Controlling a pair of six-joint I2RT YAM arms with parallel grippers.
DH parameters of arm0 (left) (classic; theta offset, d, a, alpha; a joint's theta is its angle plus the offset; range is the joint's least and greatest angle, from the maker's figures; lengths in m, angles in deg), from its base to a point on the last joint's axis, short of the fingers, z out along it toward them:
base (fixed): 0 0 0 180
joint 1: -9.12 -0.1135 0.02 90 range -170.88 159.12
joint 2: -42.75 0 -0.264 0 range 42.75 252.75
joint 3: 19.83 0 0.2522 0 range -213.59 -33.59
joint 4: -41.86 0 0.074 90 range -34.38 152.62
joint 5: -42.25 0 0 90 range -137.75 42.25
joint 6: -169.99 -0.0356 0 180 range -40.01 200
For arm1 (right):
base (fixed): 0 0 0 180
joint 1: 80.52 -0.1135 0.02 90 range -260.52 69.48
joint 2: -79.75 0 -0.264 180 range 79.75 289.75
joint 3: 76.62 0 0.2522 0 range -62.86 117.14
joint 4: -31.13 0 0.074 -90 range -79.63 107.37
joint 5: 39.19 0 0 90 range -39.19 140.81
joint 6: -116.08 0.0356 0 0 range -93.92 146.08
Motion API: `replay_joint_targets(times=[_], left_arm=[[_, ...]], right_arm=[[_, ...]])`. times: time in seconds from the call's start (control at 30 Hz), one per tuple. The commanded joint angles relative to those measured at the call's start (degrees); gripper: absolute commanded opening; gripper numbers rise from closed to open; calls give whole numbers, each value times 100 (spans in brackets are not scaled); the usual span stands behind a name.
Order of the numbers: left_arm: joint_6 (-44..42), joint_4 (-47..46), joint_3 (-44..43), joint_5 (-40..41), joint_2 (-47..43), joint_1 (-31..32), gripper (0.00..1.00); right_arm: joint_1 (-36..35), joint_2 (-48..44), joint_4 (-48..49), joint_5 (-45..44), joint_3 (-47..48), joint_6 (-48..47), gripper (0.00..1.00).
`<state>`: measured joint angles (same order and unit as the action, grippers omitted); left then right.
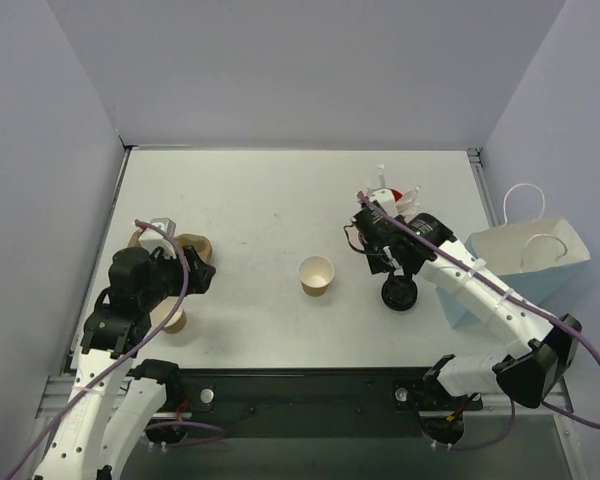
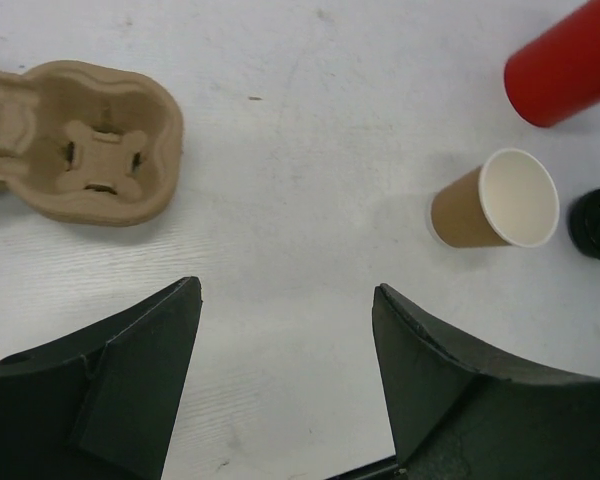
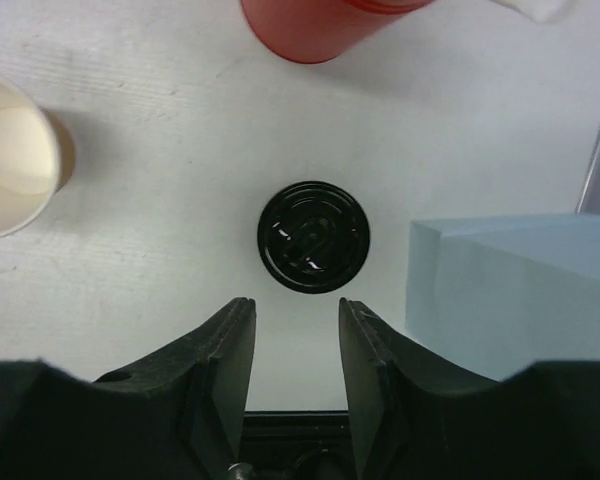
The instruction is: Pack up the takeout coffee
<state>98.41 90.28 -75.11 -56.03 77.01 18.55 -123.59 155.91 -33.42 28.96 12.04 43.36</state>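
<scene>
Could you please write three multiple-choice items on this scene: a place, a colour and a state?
1. Where is the black lid? A. on the table, between the tan cup and the blue bag; B. on the tan cup; C. inside the blue bag.
2. What colour is the straw cup? A. blue; B. red; C. green.
3. How is the right tool? A. shut on the black lid; B. open, empty; C. out of view.
Answers: 1 A, it lies flat on the table; 2 B, red in all views; 3 B, its fingers stand apart with nothing between.
</scene>
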Motion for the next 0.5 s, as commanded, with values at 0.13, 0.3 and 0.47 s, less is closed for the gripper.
replay_joint_targets(times=[0.13, 0.3, 0.47], left_arm=[[-154, -504, 3, -614, 160, 954, 78], [-128, -460, -5, -413, 133, 1464, 78], [-127, -442, 3, -359, 72, 1597, 78]], right_arm=[[992, -690, 7, -742, 69, 373, 42], [1380, -532, 296, -672, -360, 600, 41], [1441, -209, 1122, -479, -564, 242, 40]])
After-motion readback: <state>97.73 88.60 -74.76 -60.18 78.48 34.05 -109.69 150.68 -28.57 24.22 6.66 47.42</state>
